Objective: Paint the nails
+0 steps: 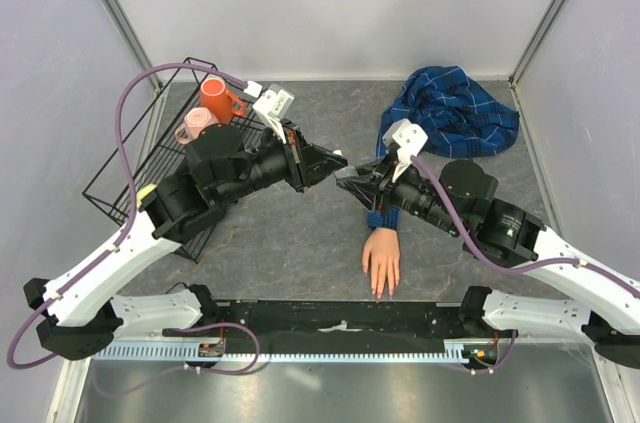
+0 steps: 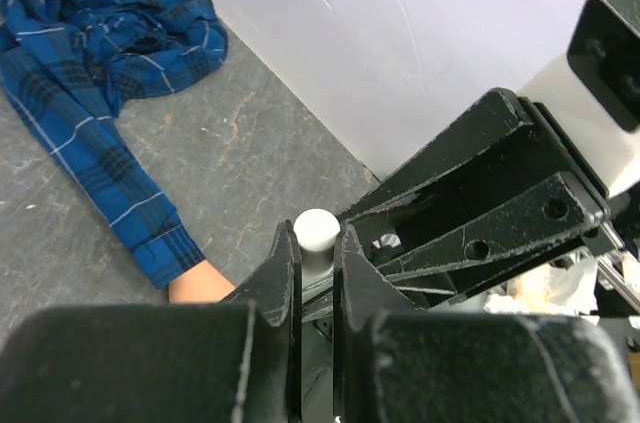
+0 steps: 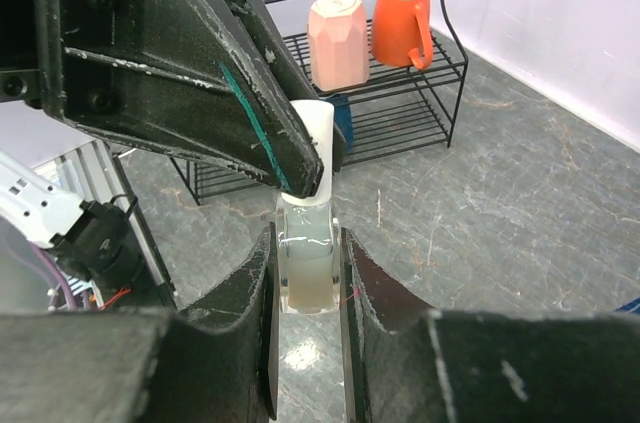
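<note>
The pale mannequin hand (image 1: 381, 261) lies palm down near the table's front edge, fingers toward the arm bases; its nails are too small to make out. Its blue plaid sleeve (image 1: 452, 111) trails to the back right. In the left wrist view only the wrist (image 2: 200, 286) and sleeve show. My right gripper (image 3: 306, 268) is shut on a small clear bottle (image 3: 305, 265), held above the table's middle. My left gripper (image 2: 318, 248) is shut on the bottle's white cap (image 2: 318, 232). The two grippers meet tip to tip (image 1: 341, 171) behind the hand.
A black wire rack (image 1: 160, 158) stands at the back left, holding an orange mug (image 1: 219, 99) and a pink cup (image 1: 197, 126). Both also show in the right wrist view (image 3: 402, 19). White walls enclose the table on three sides.
</note>
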`<control>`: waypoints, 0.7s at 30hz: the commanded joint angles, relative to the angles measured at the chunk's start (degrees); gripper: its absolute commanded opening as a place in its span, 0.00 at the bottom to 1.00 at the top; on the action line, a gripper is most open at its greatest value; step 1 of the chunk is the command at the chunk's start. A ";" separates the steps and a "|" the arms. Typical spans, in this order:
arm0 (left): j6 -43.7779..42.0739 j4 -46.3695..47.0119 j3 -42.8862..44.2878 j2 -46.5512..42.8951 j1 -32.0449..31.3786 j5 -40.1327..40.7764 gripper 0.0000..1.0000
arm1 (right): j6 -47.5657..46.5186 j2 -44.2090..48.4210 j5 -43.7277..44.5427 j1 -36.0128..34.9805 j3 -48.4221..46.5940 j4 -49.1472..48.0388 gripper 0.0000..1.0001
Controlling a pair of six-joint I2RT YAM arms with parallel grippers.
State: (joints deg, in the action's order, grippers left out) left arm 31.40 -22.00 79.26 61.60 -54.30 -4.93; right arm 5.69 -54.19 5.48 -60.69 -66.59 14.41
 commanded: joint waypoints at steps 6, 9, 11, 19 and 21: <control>-7.66 21.26 -11.82 -3.32 -0.19 -39.37 0.02 | 2.56 6.46 -12.75 0.04 1.19 -8.42 0.00; -8.19 33.49 -17.36 -4.65 -0.19 -54.68 0.02 | 4.93 8.75 -23.18 -0.05 3.47 -13.42 0.00; -9.77 36.32 -18.53 -4.65 -0.19 -58.16 0.02 | 7.04 9.19 -28.04 0.04 4.88 -16.06 0.00; -21.70 15.39 -8.44 -1.40 0.60 -61.18 0.07 | 10.92 9.37 -28.43 0.04 8.31 -21.80 0.00; -24.70 9.90 -5.01 -2.36 1.21 -53.02 0.38 | 10.22 9.81 -24.31 0.13 9.02 -21.54 0.00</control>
State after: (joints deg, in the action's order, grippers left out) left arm 15.75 5.04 69.58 59.29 -52.73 -59.40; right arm 15.18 -44.14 -28.16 -61.39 -57.98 4.58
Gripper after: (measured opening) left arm 0.179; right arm 0.287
